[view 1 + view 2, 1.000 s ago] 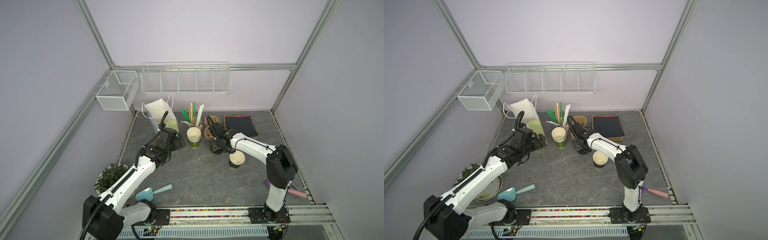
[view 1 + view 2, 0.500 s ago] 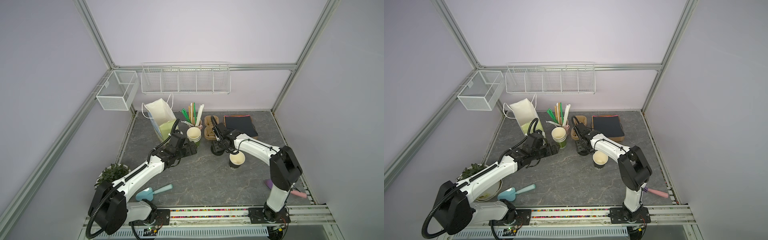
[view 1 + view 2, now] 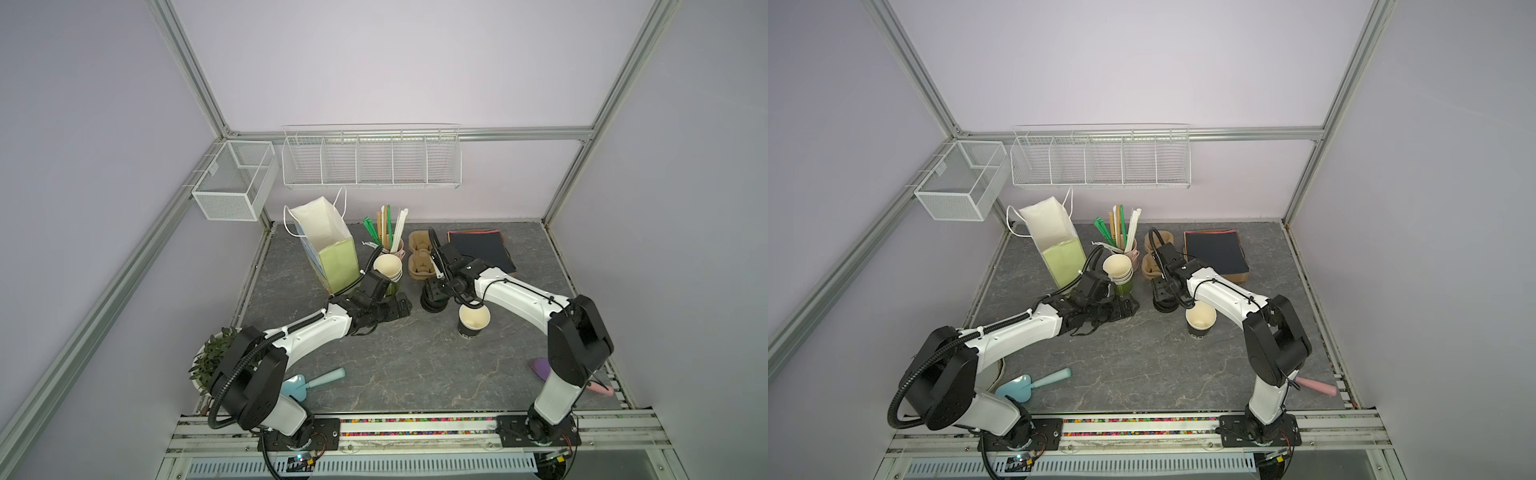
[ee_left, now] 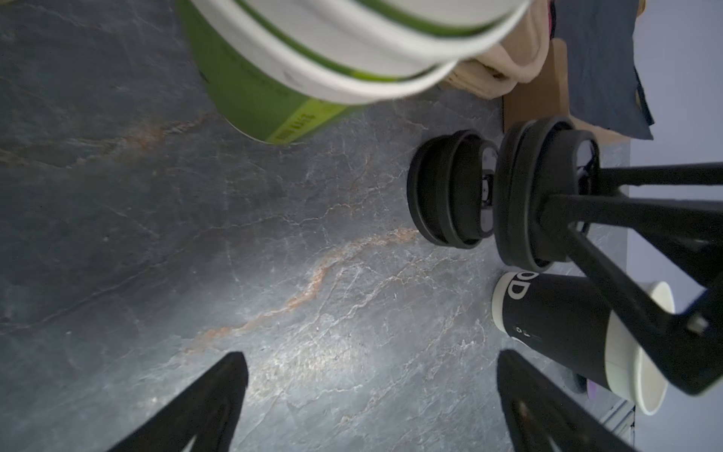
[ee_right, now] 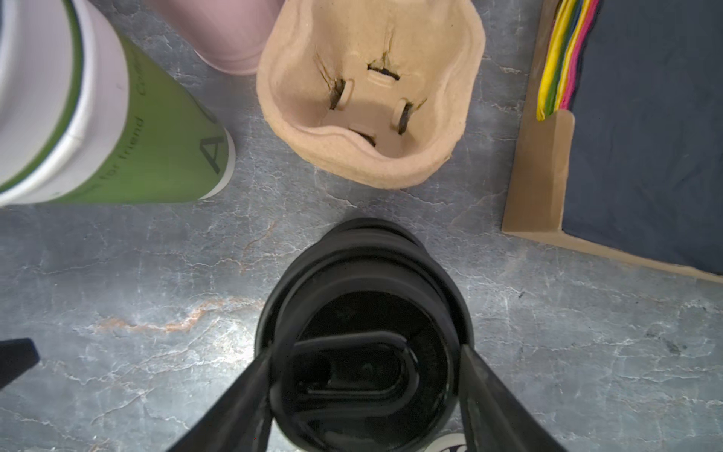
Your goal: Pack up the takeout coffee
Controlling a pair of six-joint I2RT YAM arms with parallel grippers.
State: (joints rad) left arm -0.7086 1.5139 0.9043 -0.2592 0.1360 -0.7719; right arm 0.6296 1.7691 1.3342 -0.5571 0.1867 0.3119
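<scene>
Gripping a round, ridged black plastic lid (image 4: pixel 524 195), the right hand (image 5: pixel 366 348) hovers near the upright, mouth-up black paper cup (image 3: pixel 473 322); the left hand (image 4: pixel 371 354) gapes empty over the veined bench (image 4: pixel 195 195).

Right wrist view: round black plastic lid (image 5: pixel 364 325) btwn fingers of right gripper (image 5: pixel 365 352) is cut off by frame edge; black lid stack (image 5: pixel 365 238) mostly hidden under it. Left wrist view: stack of green paper cups (image 4: pixel 352 51) blurred, rims cut off; black paper cup w/ cream inside (image 4: pixel 555 325) partly behind a gripper finger (image 4: pixel 626 289). In a top view: potted green plant (image 3: pixel 210 359) half hidden by left arm; purple object (image 3: pixel 540 368) partly behind right arm, can't ID.
</scene>
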